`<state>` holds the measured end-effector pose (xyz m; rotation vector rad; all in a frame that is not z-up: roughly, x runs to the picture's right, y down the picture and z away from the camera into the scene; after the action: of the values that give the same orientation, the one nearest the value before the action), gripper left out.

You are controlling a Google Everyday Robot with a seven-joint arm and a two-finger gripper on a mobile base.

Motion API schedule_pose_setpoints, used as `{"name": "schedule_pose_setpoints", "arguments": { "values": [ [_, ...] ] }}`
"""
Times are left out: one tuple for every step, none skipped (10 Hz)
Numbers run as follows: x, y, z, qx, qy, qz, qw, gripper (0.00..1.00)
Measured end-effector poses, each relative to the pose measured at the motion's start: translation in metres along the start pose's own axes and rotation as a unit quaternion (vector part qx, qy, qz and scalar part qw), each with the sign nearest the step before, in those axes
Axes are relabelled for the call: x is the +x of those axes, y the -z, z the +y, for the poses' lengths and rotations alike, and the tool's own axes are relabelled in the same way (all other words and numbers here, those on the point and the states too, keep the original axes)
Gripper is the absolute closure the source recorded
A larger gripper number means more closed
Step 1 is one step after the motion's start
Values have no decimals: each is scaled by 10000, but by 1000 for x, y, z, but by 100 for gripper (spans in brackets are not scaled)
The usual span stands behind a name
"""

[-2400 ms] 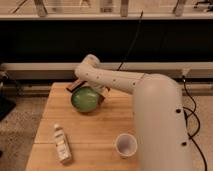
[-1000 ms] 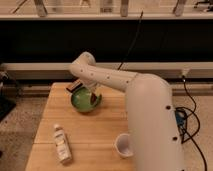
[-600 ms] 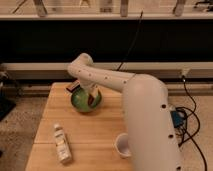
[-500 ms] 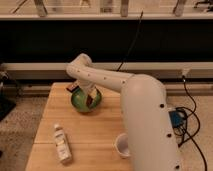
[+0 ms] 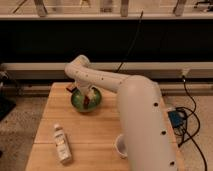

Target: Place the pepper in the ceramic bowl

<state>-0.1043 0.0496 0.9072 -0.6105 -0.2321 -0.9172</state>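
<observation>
1. One gripper (image 5: 86, 96) hangs directly over the ceramic bowl (image 5: 78, 101); jaw state: cannot tell.
2. Pepper (image 5: 86, 100) shows reddish above the bowl's centre.
3. Release low, inside the rim, away from the white cup (image 5: 120, 145).

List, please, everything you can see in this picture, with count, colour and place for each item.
ceramic bowl: one, glossy green, far part of the table, left of centre.
pepper: one, reddish, at the gripper over the bowl; whether it rests in the bowl cannot be told.
bottle: one, pale with a label, lying on the near left of the table.
cup: one, white, near edge of the table, partly hidden by the arm.
dark item: one, on the table just behind the bowl, partly hidden.
table: one, light wood.
cables: several, black, on the floor to the right.
arm: one, white, reaching from the near right across to the bowl.
gripper: one, directly over the bowl.
</observation>
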Motion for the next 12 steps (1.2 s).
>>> {"name": "schedule_pose_setpoints", "arguments": {
  "values": [
    [1,-2,-4,66,10,-9,10000,65],
    [2,-2,-7,105,10,-20,9999,57],
    [4,-3,-9,146,10,-34,9999,46],
    [5,-3,-10,171,13,-39,9998,39],
    [6,-3,-10,200,19,-48,9998,27],
    [7,-2,-10,226,29,-62,9997,21],
    [8,-1,-10,237,34,-71,9997,20],
    [9,1,-8,256,59,-62,9996,20],
    [11,2,-5,256,25,-69,9996,20],
    [16,3,2,249,-21,-66,9997,20],
    [24,2,12,233,-71,-58,9997,20],
    [26,3,13,245,-80,-68,9996,20]
  ]
}}
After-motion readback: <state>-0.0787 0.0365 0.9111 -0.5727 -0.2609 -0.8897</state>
